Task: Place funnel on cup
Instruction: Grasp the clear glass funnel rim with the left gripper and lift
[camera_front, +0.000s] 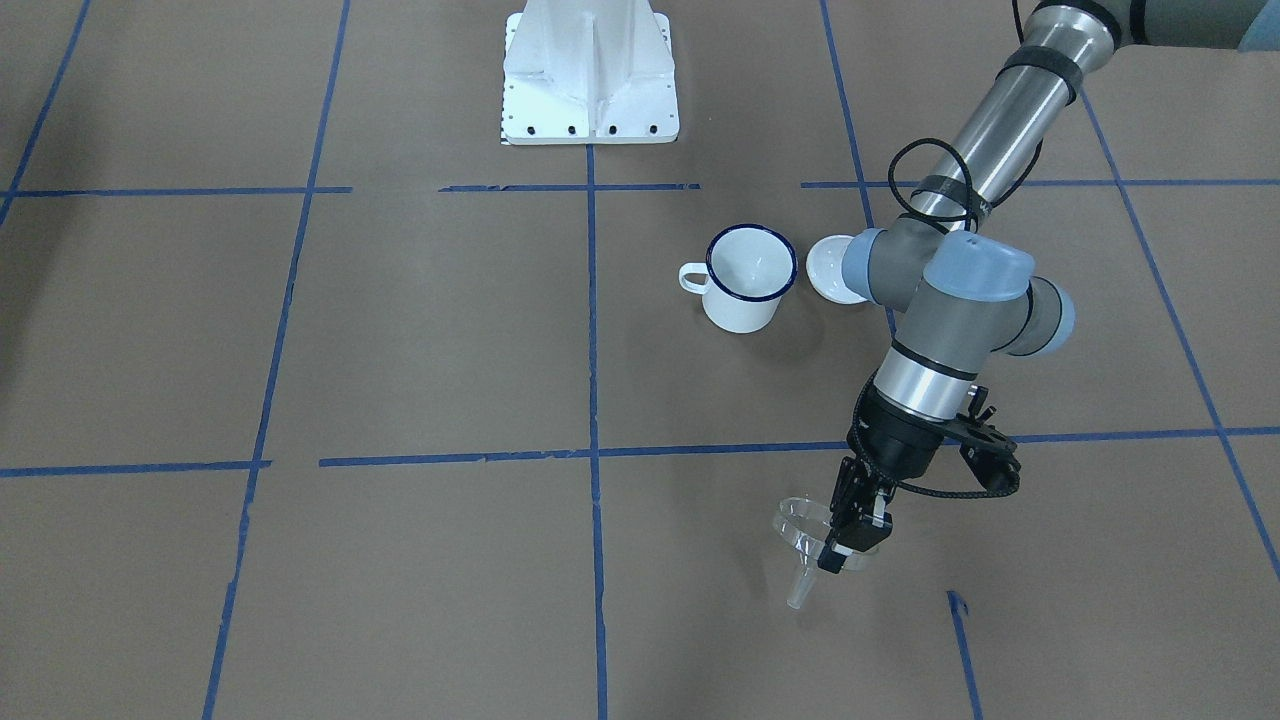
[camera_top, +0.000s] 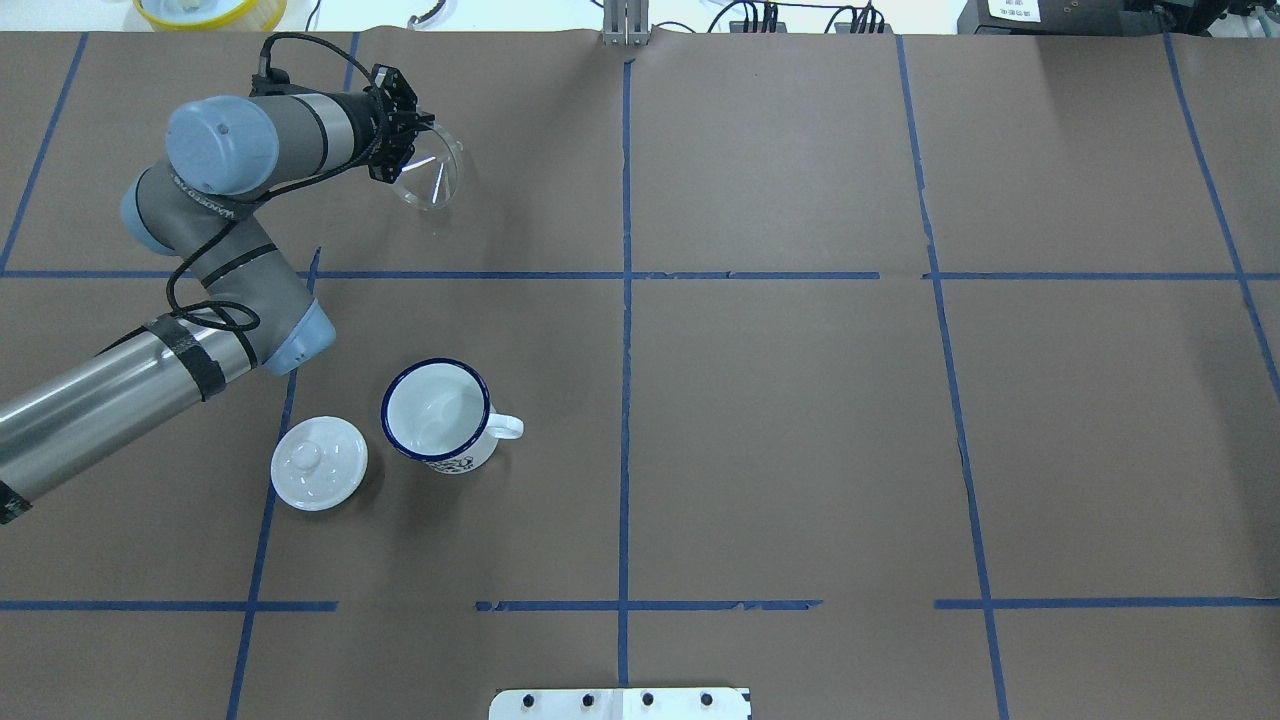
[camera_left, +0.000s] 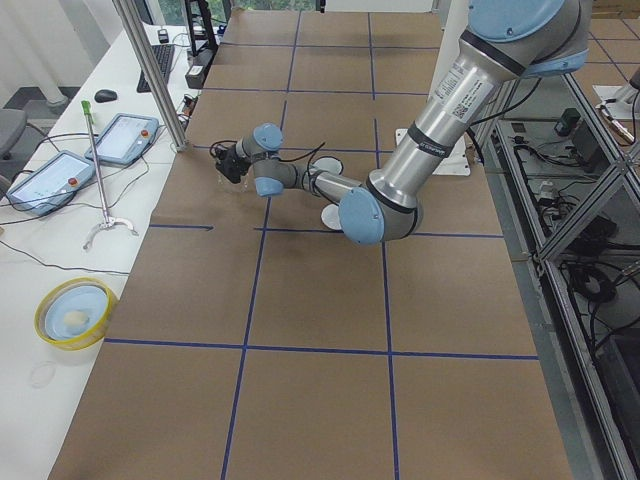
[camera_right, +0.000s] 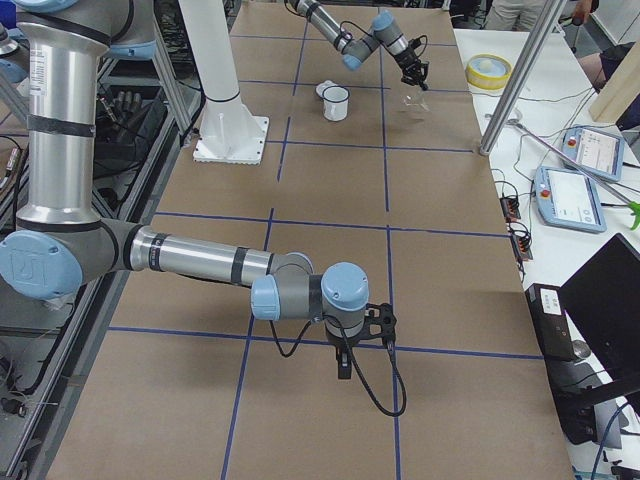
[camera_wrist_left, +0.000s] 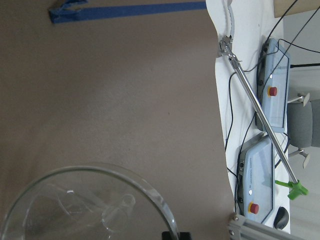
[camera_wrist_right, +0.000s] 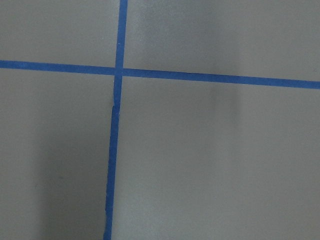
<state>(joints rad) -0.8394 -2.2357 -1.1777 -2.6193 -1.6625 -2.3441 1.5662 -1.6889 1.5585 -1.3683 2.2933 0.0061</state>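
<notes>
The clear plastic funnel (camera_front: 808, 540) is held tilted by its rim in my left gripper (camera_front: 852, 532), spout pointing down and toward the table's operator edge. It also shows in the overhead view (camera_top: 432, 172) and fills the lower left of the left wrist view (camera_wrist_left: 75, 200). My left gripper (camera_top: 400, 150) is shut on the rim. The cup (camera_front: 750, 280), a white mug with a dark blue rim, stands upright and open (camera_top: 437, 410), well apart from the funnel, nearer the robot. My right gripper (camera_right: 345, 365) shows only in the exterior right view, low over the table; it is empty, but I cannot tell whether it is open or shut.
A round white knobbed lid (camera_top: 319, 463) lies flat beside the cup, partly behind my left arm's elbow in the front view (camera_front: 825, 268). The white robot base (camera_front: 590, 80) stands at the table's robot edge. A yellow bowl (camera_left: 72, 312) and teach pendants (camera_left: 122, 138) lie on the side bench.
</notes>
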